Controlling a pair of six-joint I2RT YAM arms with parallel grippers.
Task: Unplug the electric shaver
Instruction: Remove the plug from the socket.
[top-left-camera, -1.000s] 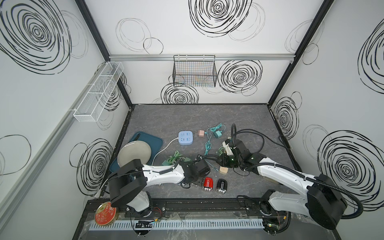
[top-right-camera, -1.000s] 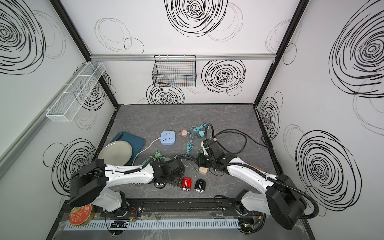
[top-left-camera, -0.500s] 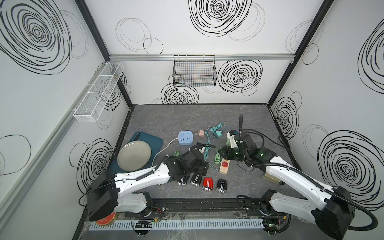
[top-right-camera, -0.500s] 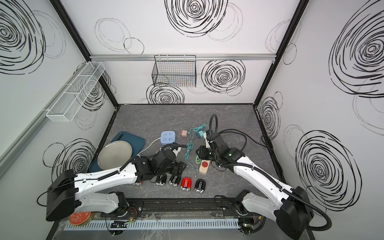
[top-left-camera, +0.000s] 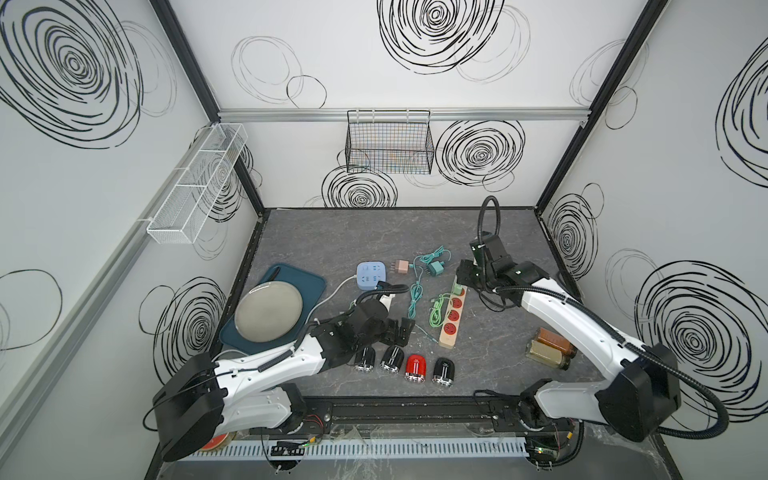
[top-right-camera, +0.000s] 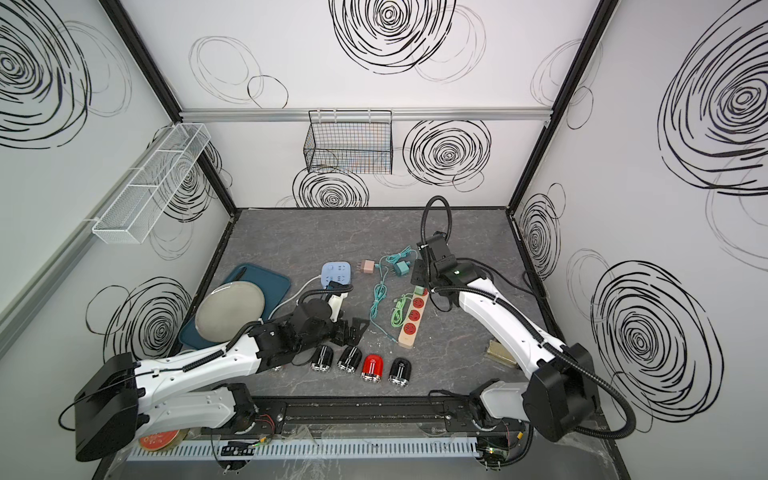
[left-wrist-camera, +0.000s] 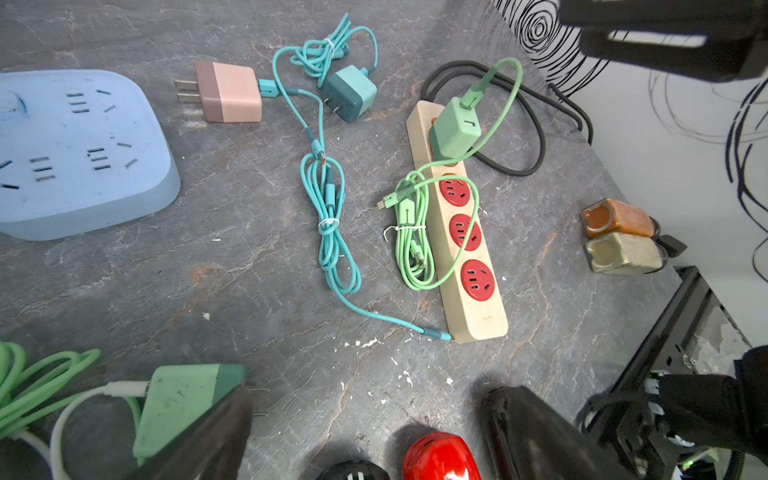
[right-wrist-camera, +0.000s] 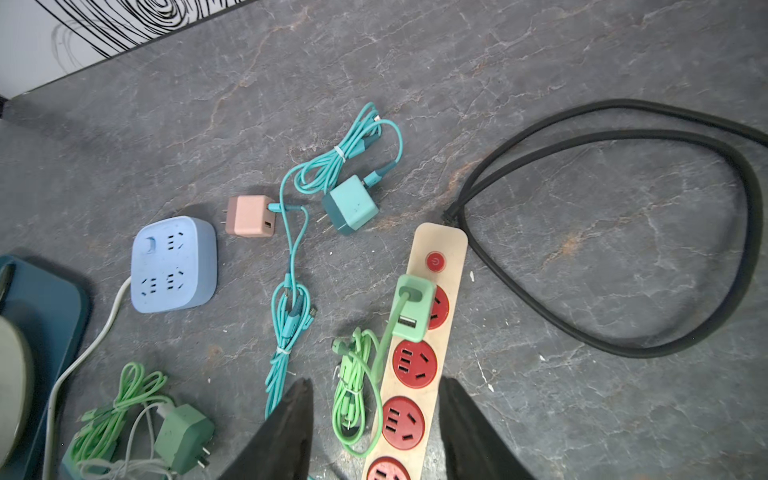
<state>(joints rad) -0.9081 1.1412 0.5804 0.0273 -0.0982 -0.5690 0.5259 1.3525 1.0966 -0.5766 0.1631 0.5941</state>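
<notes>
Left gripper (left-wrist-camera: 370, 395): jaws spread wide with nothing in them. It hangs well above the table, just beyond the shaver row (top-left-camera: 392, 359). Right gripper (right-wrist-camera: 376, 382): jaws partly apart and empty as far as the wrist view shows. It hovers above the power strip (right-wrist-camera: 436, 245), near the green adapter (right-wrist-camera: 411, 307) plugged into it.

Task's thing: four shavers lie side by side at the front of the table (top-left-camera: 353, 232). Two are black, then the red shaver (top-left-camera: 416, 368), then one more black. No lead shows running into any of them. The teal cable (left-wrist-camera: 332, 232) ends in a free tip (left-wrist-camera: 438, 334) just beside the strip's near end.

Judgement: the unplugging itself looks done, so the step in hand is getting clear.

To do it well:
- Keep the left gripper up as you swing it. Its fingers are already well above the shavers and the loose green plug (left-wrist-camera: 178, 407).
- Raise the right gripper with its jaws clear of the green cable (right-wrist-camera: 349, 386) bundled beside the strip. A snag there would likely drag the strip.
- Then check each shaver's port, which is too small to tell from here.
</notes>
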